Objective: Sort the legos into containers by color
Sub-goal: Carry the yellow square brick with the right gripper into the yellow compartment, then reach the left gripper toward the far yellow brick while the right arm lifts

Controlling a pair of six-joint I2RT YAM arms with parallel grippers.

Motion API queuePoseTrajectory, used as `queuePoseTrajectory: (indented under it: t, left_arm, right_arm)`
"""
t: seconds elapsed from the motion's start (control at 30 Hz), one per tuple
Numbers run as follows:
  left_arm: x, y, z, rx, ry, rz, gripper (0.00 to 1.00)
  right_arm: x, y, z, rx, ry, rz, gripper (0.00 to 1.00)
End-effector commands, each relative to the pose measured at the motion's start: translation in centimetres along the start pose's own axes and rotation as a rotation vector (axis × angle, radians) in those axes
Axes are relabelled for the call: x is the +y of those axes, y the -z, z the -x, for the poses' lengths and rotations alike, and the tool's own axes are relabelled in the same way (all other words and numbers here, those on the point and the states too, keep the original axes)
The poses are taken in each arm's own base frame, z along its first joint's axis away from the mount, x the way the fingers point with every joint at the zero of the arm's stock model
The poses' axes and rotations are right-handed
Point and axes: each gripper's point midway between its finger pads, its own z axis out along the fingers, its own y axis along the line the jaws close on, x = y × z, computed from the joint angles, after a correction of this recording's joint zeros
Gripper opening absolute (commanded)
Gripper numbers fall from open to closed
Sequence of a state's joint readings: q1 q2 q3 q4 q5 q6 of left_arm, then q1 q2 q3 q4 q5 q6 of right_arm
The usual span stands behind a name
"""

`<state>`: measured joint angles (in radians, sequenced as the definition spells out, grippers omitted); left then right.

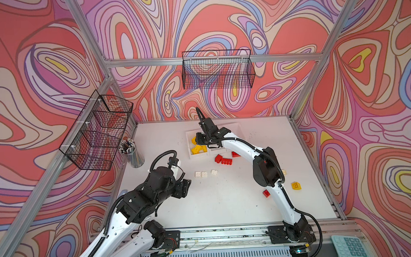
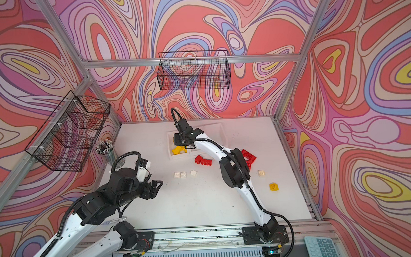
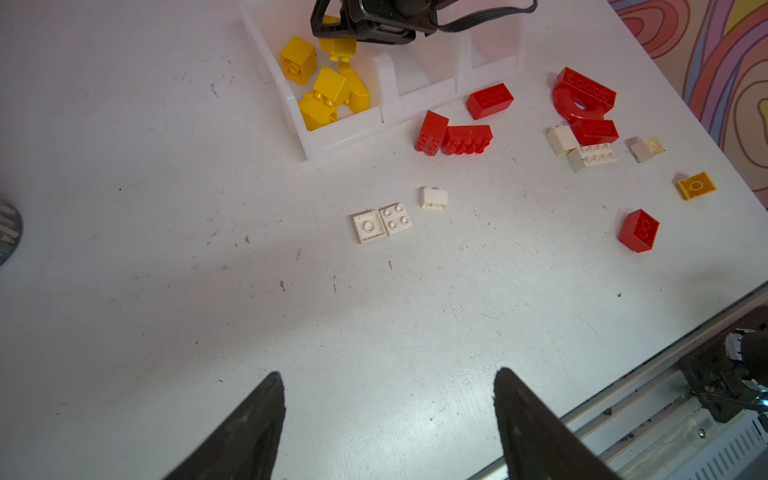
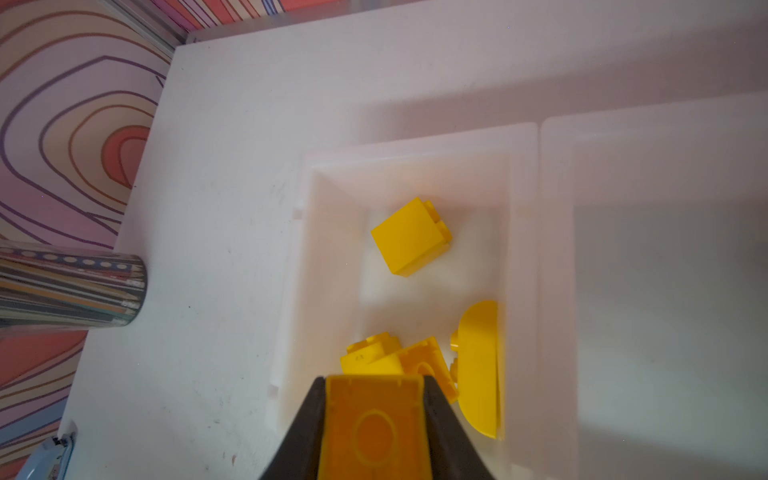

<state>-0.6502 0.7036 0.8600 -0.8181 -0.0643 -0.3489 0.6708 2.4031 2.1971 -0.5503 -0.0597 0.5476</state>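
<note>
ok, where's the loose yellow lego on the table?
In a top view the loose yellow lego lies near the table's right edge, right of the right arm, a red lego just left of it.

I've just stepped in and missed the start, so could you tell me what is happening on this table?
The two arms are sorting Lego bricks by color. The right end effector grips a yellow brick above the leftmost white bin, which already holds several yellow bricks. The left end effector hangs open and empty over the table. Red bricks, white bricks and one loose yellow piece lie on it; the middle bin looks empty.
</note>
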Motion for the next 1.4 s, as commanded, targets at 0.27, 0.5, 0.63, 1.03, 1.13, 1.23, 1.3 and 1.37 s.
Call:
queuePoseTrajectory:
  t: [0.27,0.5,0.63,1.03,1.13,1.23,1.3,1.37]
  left_arm:
    - [-1.4,-1.3,-0.4,0.086,-0.083,-0.047,0.85]
    - [-4.3,-2.4,2.5,0.069,-0.143,-0.148,0.85]
    - [-7.4,-4.9,4.1,0.025,-0.195,-0.258,0.84]
    - [-26.0,-16.2,7.3,-0.082,-0.575,-0.562,0.86]
    - [-30.6,-19.3,7.2,-0.081,-0.601,-0.661,0.84]
    - [-35.1,-21.5,6.5,-0.074,-0.671,-0.714,0.82]
    - [-37.9,-22.8,5.8,-0.066,-0.734,-0.723,0.82]
    - [-39.9,-24.1,5.1,-0.079,-0.779,-0.723,0.82]
  right_arm:
    - [2.6,4.7,4.8,-0.143,0.011,0.084,0.74]
    - [-1.4,15.6,9.1,-0.271,-0.113,0.15,0.76]
    - [-4.6,24.7,11.1,-0.363,-0.125,0.115,0.76]
    - [-5.0,38.9,13.1,-0.517,-0.105,0.173,0.79]
    - [-3.3,41.1,13.3,-0.565,-0.083,0.248,0.8]
    - [-2.2,42.9,13.0,-0.611,-0.075,0.299,0.8]
    - [-0.4,43.0,12.1,-0.621,-0.058,0.342,0.79]
    - [1.9,42.0,10.9,-0.608,-0.022,0.356,0.8]
